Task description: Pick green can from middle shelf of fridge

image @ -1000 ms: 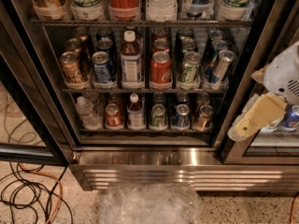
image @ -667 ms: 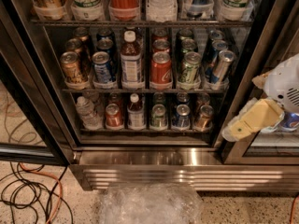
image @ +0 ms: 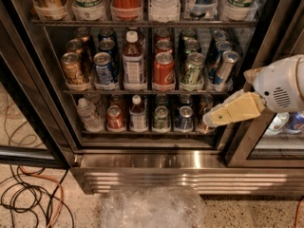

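While the green can [image: 192, 70] waits on the middle shelf [image: 142, 92], the hand [image: 211, 119] hangs lower down at the right side of the fridge [image: 38, 70].

The green can stands upright at the front of its row, with a red Coca-Cola can [image: 163, 70] just beside it on the view's left and a slim blue-and-silver can [image: 227, 66], leaning a little, on its right. The pale yellow hand, at the end of a white arm [image: 280, 84], points left and slightly downward. Its tip lies before the right end of the lower shelf [image: 142, 133], below and to the right of the green can and apart from it. The hand is open. Crumpled clear plastic [image: 152, 208] lies on the floor before the ribbed steel base [image: 156, 175], and cables [image: 28, 198] trail at the left.
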Robot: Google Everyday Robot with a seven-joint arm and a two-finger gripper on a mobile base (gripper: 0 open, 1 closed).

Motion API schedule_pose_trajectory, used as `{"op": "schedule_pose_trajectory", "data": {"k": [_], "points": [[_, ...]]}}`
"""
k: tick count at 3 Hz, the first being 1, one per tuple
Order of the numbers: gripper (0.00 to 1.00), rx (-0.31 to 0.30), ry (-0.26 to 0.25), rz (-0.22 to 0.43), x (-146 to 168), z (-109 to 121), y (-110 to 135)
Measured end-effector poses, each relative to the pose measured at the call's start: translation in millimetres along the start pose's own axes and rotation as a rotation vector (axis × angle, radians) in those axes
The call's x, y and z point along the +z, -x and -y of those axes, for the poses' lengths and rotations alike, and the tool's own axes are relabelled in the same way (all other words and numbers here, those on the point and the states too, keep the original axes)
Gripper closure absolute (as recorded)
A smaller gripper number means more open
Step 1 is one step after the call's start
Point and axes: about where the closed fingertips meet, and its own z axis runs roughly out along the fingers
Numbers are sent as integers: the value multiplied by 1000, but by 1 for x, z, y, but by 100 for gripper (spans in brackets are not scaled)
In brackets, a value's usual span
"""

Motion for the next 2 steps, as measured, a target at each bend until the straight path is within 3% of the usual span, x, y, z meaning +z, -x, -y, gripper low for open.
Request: {"op": "schedule_pose_trajectory", "data": {"k": [1, 2], "points": [[0, 3, -7, -4, -2, -1, -1], [0, 43, -49, 32, 8, 6, -5]]}}
